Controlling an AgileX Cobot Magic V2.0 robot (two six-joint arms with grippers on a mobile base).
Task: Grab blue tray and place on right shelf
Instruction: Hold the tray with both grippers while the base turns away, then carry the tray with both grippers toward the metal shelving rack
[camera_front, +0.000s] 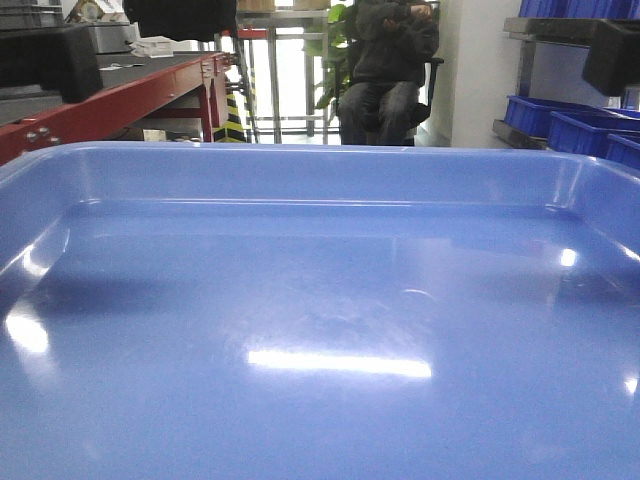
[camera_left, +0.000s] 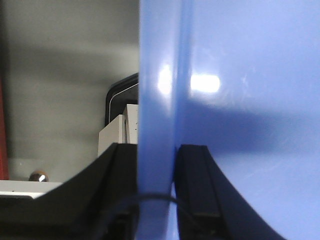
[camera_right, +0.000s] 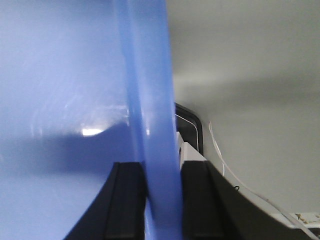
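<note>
The blue tray (camera_front: 320, 300) fills the lower front view, held level and close to the camera. In the left wrist view my left gripper (camera_left: 157, 165) is shut on the tray's left rim (camera_left: 157, 100), one black finger on each side of it. In the right wrist view my right gripper (camera_right: 161, 180) is shut on the tray's right rim (camera_right: 147, 100) the same way. The right shelf (camera_front: 540, 60) shows at the far right with grey uprights. Part of each gripper shows in the front view.
A red-framed workbench (camera_front: 130, 95) runs along the left. Deep dark-blue bins (camera_front: 575, 125) sit on the rack at right. A seated person in dark clothes (camera_front: 390, 65) is straight ahead, beside a plant and a yellow-black striped post (camera_front: 235, 115). Grey floor lies under both wrists.
</note>
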